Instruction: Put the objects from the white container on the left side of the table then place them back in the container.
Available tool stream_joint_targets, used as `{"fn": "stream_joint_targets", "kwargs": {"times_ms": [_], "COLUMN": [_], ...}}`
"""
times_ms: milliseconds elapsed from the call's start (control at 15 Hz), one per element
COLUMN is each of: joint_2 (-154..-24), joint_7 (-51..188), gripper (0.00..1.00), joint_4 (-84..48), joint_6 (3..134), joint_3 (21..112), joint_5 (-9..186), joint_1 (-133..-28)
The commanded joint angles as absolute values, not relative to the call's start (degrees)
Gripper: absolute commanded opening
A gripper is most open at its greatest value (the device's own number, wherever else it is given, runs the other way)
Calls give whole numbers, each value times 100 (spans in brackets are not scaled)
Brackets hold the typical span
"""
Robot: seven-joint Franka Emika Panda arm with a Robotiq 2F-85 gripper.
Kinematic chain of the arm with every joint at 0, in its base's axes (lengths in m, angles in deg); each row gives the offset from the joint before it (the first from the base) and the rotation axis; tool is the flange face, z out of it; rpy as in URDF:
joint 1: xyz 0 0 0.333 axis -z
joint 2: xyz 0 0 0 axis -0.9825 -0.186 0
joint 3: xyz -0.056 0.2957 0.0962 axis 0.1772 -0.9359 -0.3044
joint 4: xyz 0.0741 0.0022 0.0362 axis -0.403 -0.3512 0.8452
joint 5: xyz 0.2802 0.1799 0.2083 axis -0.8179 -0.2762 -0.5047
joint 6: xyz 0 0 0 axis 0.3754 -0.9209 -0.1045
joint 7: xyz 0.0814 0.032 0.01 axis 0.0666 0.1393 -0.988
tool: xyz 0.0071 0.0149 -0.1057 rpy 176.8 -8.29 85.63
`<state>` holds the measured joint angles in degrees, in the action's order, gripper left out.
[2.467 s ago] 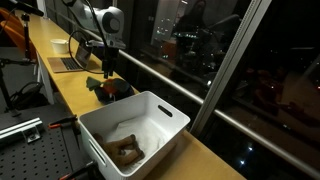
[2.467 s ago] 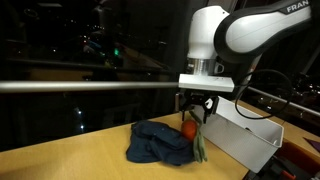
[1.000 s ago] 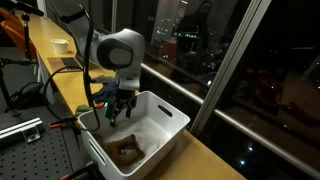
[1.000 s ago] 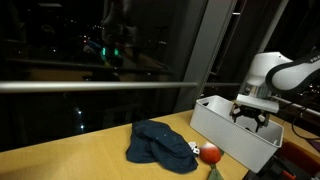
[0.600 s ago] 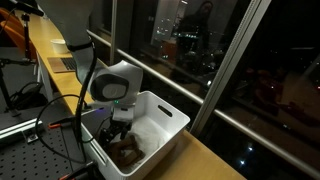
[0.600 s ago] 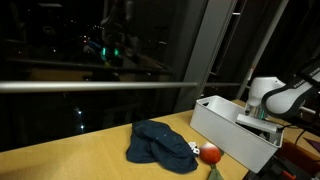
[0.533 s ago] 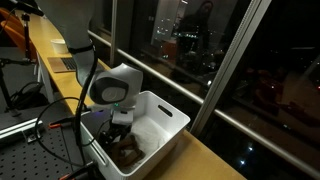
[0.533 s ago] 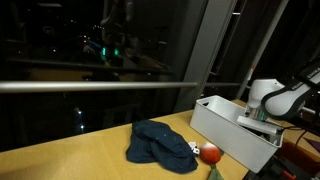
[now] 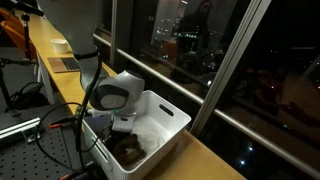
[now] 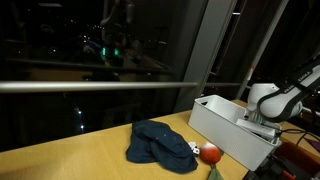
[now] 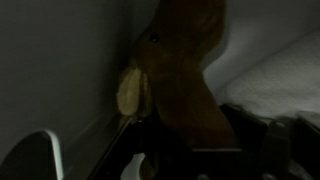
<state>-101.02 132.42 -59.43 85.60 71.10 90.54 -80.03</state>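
The white container [image 9: 165,103] stands on the wooden table; it also shows in an exterior view [image 10: 225,125]. A brown plush toy [image 9: 128,150] lies in its near corner. My gripper [image 9: 122,134] is lowered inside the container right over the toy. In the wrist view the toy [image 11: 185,70] fills the space between my gripper's [image 11: 200,160] spread fingers, against the container wall. On the table lie a dark blue cloth [image 10: 160,143] and a red object [image 10: 210,154] with a green piece beside it.
A window with a metal rail [image 10: 100,86] runs along the table's far edge. A white bowl [image 9: 61,44] and a flat dark item [image 9: 62,64] sit further down the table [image 9: 70,95]. A perforated metal board [image 9: 30,150] lies beside the table.
My arm left the red object by the cloth, swung over to the container and went down into it, ending low over the brown toy.
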Motion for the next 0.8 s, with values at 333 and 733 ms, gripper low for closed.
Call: {"fn": "stream_joint_targets", "kwargs": {"times_ms": [333,733], "joint_2": [-9339,-7989], "joint_7": [13341,14097], "gripper": [0,0], "joint_4": [-6239,-6629], "joint_6": [8406,7909], "joint_3": [7315,7447], "joint_5": [9015,9724], "joint_1": [-8519,-8967]}}
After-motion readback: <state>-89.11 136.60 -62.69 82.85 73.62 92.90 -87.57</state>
